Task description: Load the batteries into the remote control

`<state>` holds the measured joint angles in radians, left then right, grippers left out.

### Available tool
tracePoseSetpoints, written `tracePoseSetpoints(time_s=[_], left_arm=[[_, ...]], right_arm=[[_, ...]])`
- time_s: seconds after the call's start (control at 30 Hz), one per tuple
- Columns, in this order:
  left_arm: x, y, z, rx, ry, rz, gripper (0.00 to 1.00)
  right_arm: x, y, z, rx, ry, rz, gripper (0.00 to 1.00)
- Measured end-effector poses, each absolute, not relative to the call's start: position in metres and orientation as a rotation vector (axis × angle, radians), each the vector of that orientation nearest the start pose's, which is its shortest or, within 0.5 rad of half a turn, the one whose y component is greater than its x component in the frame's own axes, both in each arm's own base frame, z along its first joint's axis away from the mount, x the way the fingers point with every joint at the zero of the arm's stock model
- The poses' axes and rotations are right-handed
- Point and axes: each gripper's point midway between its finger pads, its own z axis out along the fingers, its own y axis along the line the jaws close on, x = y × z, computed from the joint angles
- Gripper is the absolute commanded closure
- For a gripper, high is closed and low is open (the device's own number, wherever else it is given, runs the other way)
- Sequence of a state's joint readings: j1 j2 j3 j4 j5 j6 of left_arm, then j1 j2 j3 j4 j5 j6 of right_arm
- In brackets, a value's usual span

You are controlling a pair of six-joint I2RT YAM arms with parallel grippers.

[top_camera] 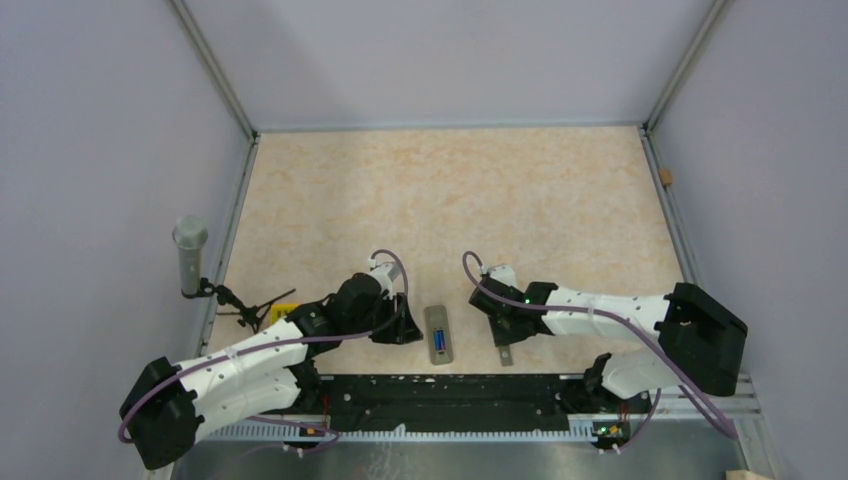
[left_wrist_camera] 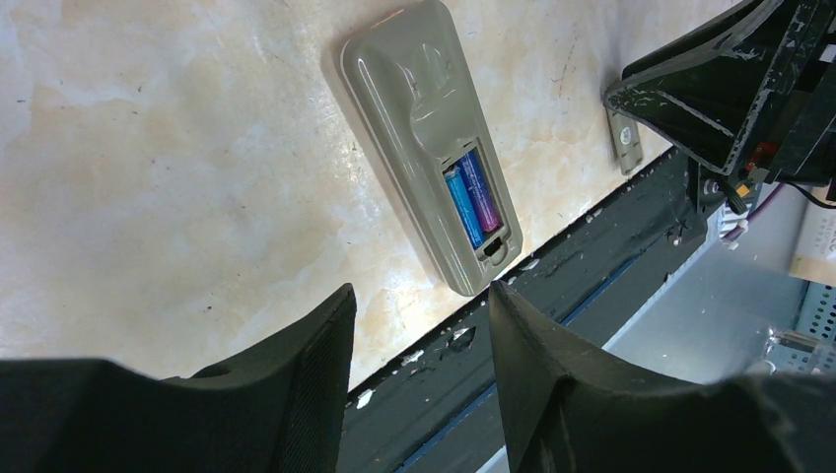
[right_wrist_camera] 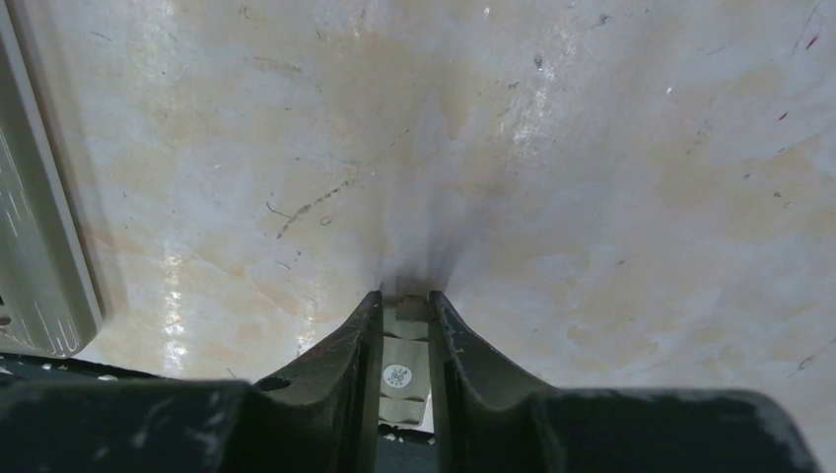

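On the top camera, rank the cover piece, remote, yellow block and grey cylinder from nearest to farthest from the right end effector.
1. Grey cover piece: between the right end effector fingers.
2. Remote control: just to its left.
3. Yellow block: beside the left arm.
4. Grey cylinder: far left edge.

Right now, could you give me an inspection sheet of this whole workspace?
Surface: beige marbled tabletop, scuffed.
Job's things: slim grey-backed remote control lies face down, compartment open; two batteries, one blue, one blue-purple, sit inside it.
Clutter: small grey cover piece beside the remote; yellow block at the left edge.
Grippers: left pincer open, empty; right pincer closed around the cover piece.
Cables: purple cables along both arms.
Surroundings: pale lilac walls, metal frame.
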<state>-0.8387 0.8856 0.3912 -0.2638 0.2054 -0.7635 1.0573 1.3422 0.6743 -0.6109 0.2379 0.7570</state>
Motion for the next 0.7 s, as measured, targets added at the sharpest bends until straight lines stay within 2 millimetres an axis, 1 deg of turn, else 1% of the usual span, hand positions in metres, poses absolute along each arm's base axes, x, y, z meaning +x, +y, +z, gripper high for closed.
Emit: tracePoseSetpoints(time_s=[0.23, 0.37, 0.4, 0.5, 0.57, 0.7], left_arm=[[0.120, -0.229, 0.067, 0.208, 2.541, -0.969, 0.47], [0.120, -0.229, 0.067, 0.208, 2.541, -0.969, 0.46], [0.120, -0.229, 0.067, 0.208, 2.542, -0.968, 0.46], [0.120, -0.229, 0.065, 0.207, 2.551, -0.962, 0.46], [0.119, -0.229, 0.064, 0.207, 2.557, -0.959, 0.46], [0.118, -0.229, 0.062, 0.210, 2.569, -0.959, 0.44]], right_arm=[[0.125, 0.195, 0.014, -0.361, 2.756, 0.111, 0.94], [0.125, 0.194, 0.014, -0.360, 2.756, 0.110, 0.94], [0.125, 0.194, 0.014, -0.360, 2.756, 0.110, 0.90], [0.125, 0.194, 0.014, -0.358, 2.756, 0.109, 0.81], [0.125, 0.193, 0.015, -0.359, 2.755, 0.105, 0.73], [0.125, 0.186, 0.024, -0.338, 2.738, 0.097, 0.61]])
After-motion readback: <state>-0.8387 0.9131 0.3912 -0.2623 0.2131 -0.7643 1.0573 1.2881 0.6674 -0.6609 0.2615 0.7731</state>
